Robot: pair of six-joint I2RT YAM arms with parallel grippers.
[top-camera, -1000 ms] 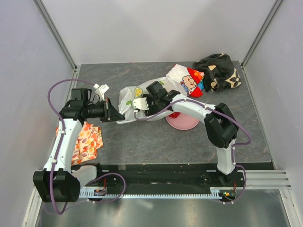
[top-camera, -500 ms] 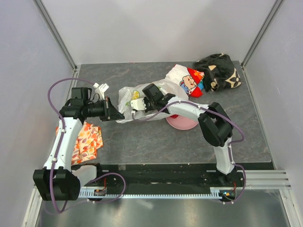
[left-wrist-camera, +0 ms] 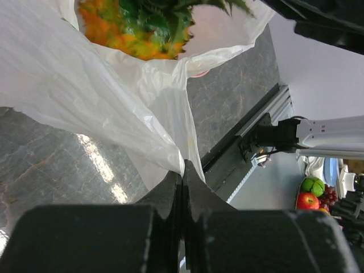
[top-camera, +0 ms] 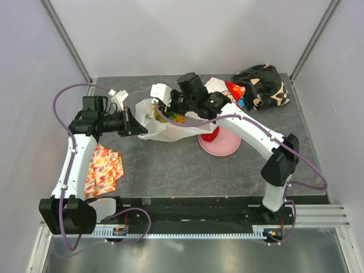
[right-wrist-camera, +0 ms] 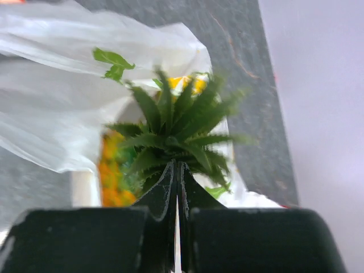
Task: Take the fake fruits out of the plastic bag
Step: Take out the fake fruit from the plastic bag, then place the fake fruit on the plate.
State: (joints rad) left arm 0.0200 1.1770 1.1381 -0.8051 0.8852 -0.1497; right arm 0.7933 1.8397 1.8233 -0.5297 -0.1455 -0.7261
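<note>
Your right gripper (right-wrist-camera: 176,169) has just snapped shut on the green crown of the pineapple (right-wrist-camera: 173,133). Its jaws are pinched together with the leaves fanning out around the tips. A second ago those jaws stood apart, low at the bag's mouth near the pink plate (top-camera: 226,148). Since then the arm has swung up and toward the far side of the table, and the pineapple has come with it.

Your left gripper (left-wrist-camera: 183,170) hasn't changed. It is still clamped tight on a fold of the plastic bag (left-wrist-camera: 85,85) and holds the near-left edge up while the mouth gapes toward the other arm. That anchor is what lets the fruit rise without dragging the whole bag along.

So the grasp looks good and the first fruit is on its way out, but I wouldn't call it free yet. The left wrist camera shows the orange body sitting just above the bag's white rim. From overhead it seems to hang within the opening, though the film hides how much of it is still inside.

Keep lifting until the body clears the rim, then carry it away from the bag.
</note>
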